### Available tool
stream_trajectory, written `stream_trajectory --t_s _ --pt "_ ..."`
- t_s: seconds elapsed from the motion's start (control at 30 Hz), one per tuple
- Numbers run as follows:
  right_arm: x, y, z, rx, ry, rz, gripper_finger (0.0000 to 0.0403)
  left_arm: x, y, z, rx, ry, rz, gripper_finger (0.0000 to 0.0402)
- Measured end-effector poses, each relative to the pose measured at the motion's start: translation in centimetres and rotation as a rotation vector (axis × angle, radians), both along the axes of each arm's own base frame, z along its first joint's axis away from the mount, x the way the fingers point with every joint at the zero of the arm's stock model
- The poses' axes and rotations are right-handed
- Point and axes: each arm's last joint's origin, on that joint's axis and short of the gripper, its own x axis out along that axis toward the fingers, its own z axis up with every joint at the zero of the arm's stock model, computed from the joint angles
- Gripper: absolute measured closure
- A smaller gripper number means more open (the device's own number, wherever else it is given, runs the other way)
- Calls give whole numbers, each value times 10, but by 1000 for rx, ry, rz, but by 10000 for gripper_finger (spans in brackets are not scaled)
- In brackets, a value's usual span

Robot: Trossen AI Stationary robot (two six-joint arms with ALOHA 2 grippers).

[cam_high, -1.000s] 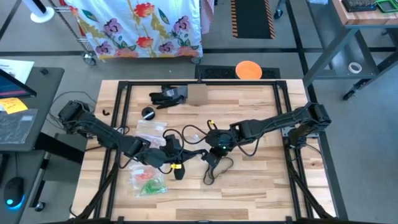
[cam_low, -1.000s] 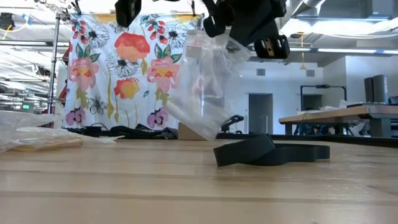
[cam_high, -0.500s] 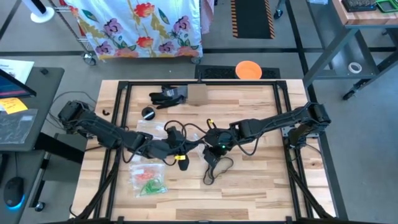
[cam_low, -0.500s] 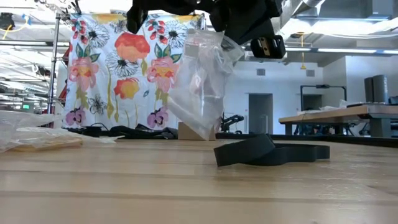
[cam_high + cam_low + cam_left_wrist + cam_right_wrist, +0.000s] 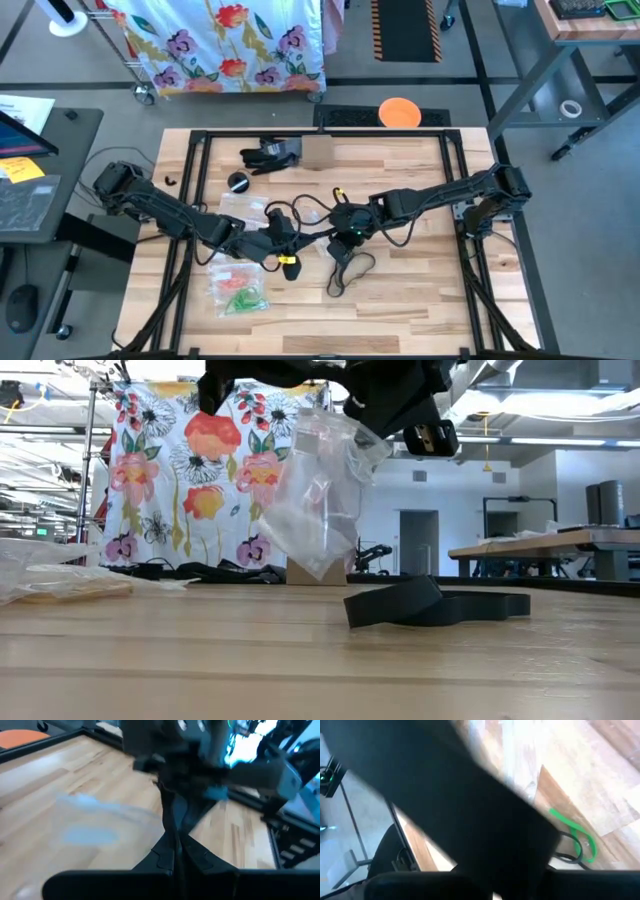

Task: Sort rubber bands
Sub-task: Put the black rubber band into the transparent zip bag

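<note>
Wooden slats of the table (image 5: 420, 290) carry both arms at mid-board, where the left gripper (image 5: 283, 238) and the right gripper (image 5: 345, 228) — each with fingers pressed together — pinch a clear bag (image 5: 315, 495) hanging above the wood. In front of them a black strap (image 5: 435, 605) lies on the table. Rubber bands (image 5: 240, 293) — red and green — sit bagged near the front left edge.
</note>
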Motion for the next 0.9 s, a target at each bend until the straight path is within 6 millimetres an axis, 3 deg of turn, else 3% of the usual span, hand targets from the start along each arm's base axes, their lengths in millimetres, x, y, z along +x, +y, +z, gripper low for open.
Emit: stream_trajectory --t_s 0.23,0.5,0.67,0.9 --pt "0 0 0 15 4 -21 403 -6 1 -11 -3 104 25 401" --pt "5 -6 3 28 -41 -46 403 -1 -1 -2 18 25 -2 401" --pt "6 -9 3 -39 -75 60 403 2 6 -1 32 12 11 401" --pt "7 -6 6 -48 -126 172 403 30 13 -14 36 -62 -80 401"
